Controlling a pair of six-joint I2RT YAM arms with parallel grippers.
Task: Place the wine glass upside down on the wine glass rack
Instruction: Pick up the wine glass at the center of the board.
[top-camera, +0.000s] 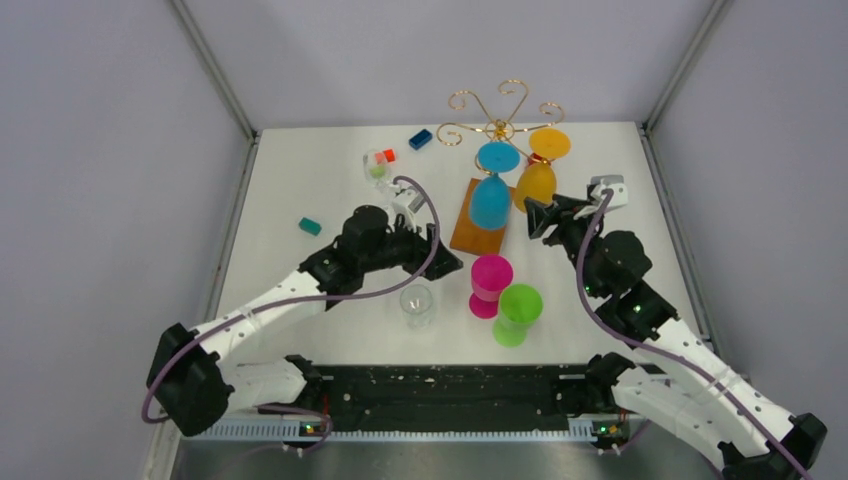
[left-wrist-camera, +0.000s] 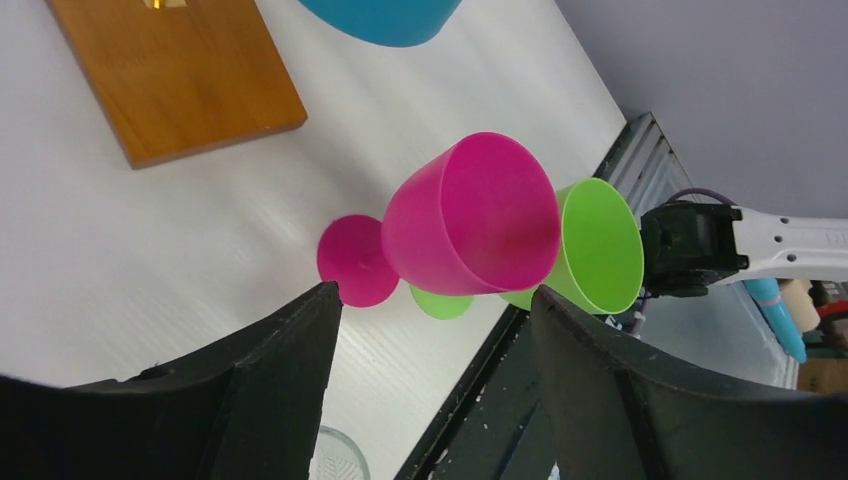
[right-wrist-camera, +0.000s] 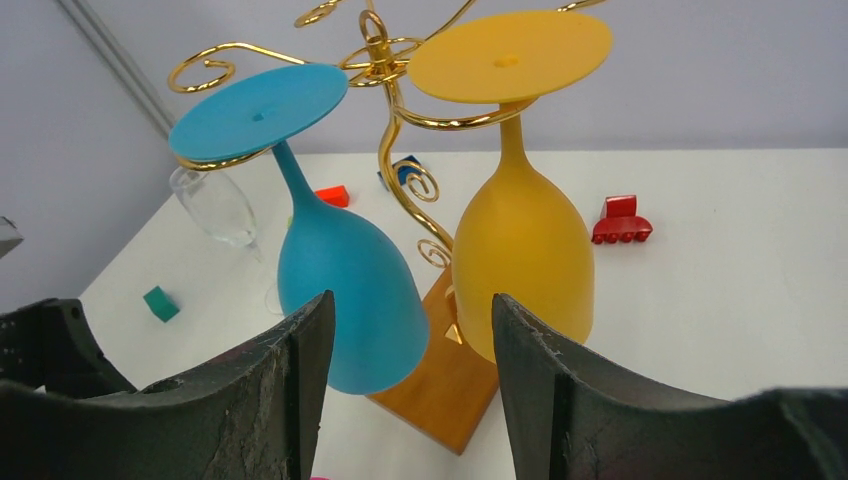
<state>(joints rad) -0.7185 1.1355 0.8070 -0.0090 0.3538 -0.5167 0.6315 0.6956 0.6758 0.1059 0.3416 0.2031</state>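
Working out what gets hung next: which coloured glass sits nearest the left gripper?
The pink glass, upright directly ahead of the open left gripper; the green glass stands just beyond it, and the blue glass and yellow glass hang inverted on the rack.

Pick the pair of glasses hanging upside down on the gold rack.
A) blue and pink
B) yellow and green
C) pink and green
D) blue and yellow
D: the blue glass and the yellow glass hang bowl-down from the arms of the rack, while the pink glass and the green glass stand upright on the table.
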